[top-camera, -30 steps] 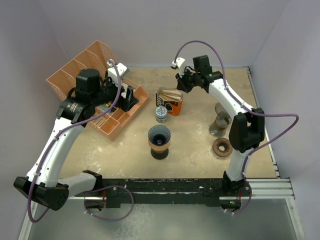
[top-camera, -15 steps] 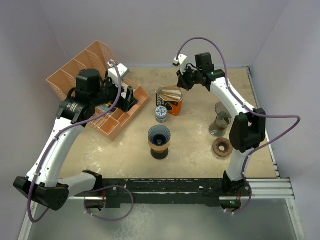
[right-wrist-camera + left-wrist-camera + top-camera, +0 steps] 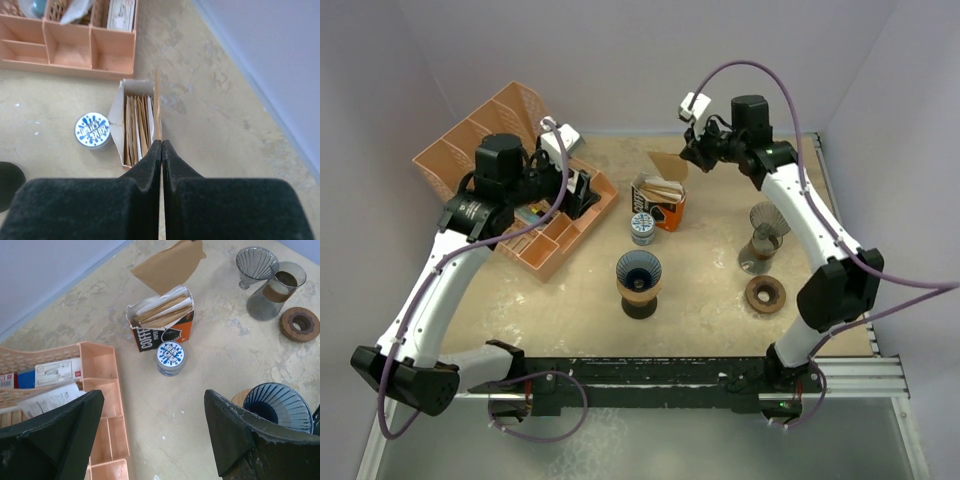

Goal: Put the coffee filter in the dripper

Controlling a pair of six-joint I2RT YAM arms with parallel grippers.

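My right gripper (image 3: 692,158) is shut on a brown paper coffee filter (image 3: 665,165) and holds it in the air just above the open filter box (image 3: 658,200). The filter shows flat in the left wrist view (image 3: 170,265) and edge-on between the shut fingers in the right wrist view (image 3: 157,107). A dark ribbed dripper (image 3: 639,270) stands on a wooden base in the middle of the table, empty, and shows in the left wrist view (image 3: 277,405). My left gripper (image 3: 582,190) is open and empty by the pink organizer; its point in the left wrist view is over bare table (image 3: 154,397).
A pink organizer (image 3: 480,120) with papers sits at the back left. A small blue-lidded tin (image 3: 642,227) stands between box and dripper. A glass dripper beside a carafe (image 3: 763,235) and a wooden ring (image 3: 765,294) are at the right.
My right gripper has risen, drawing the brown filter up out of the box. The left arm has hardly moved.
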